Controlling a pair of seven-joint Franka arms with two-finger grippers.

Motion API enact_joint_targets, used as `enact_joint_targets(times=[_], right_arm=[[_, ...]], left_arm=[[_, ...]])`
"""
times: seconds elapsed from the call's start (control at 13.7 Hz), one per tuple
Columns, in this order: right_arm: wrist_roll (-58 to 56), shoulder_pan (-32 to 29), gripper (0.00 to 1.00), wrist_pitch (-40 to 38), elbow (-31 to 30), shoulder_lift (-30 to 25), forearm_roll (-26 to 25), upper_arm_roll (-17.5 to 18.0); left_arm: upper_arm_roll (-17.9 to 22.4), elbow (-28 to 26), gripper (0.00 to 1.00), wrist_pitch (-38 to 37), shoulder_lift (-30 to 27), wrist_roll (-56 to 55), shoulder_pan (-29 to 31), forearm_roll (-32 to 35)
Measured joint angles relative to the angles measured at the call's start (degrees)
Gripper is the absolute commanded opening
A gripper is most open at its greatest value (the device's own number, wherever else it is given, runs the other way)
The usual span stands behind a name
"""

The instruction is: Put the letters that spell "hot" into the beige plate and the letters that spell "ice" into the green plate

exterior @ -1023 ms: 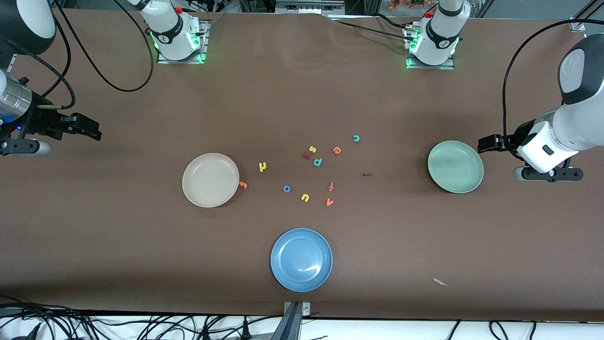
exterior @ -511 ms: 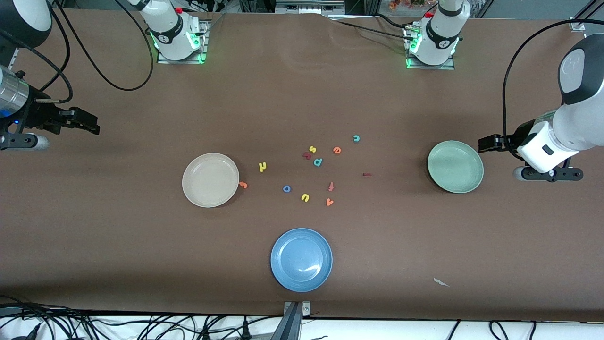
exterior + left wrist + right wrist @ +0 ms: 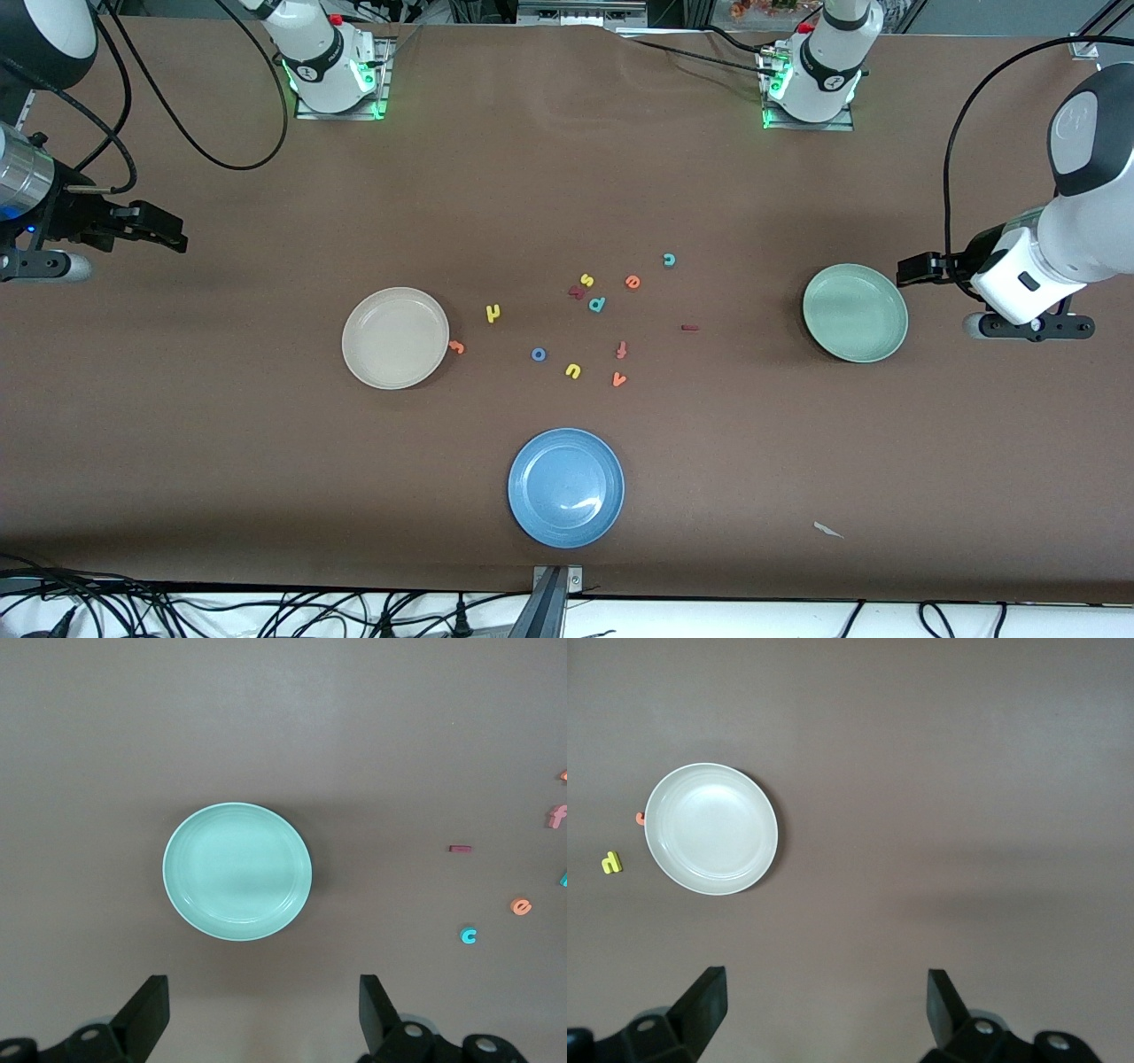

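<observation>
Foam letters (image 3: 596, 304) loose between beige plate (image 3: 395, 338) and green plate (image 3: 855, 313).

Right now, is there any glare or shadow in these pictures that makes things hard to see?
Front view: a bright glint sits on the blue plate, and green lights glow at both arm bases. Left wrist view: the green plate casts a thin dark shadow along one edge. Right wrist view: the beige plate does likewise, its middle looking washed out.
</observation>
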Motion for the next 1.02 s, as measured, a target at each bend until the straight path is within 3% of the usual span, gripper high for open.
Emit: enact_joint_targets(times=[0.29,1.02], right_arm=[[0.0,0.0,1.0,0.0,0.0,0.0,0.0,0.0],[0.0,0.0,1.0,0.0,0.0,0.1,0.0,0.0]], left_arm=[[0.0,0.0,1.0,0.0,0.0,0.1,0.0,0.0],[0.0,0.0,1.0,0.2,0.0,0.1,0.1,0.0]])
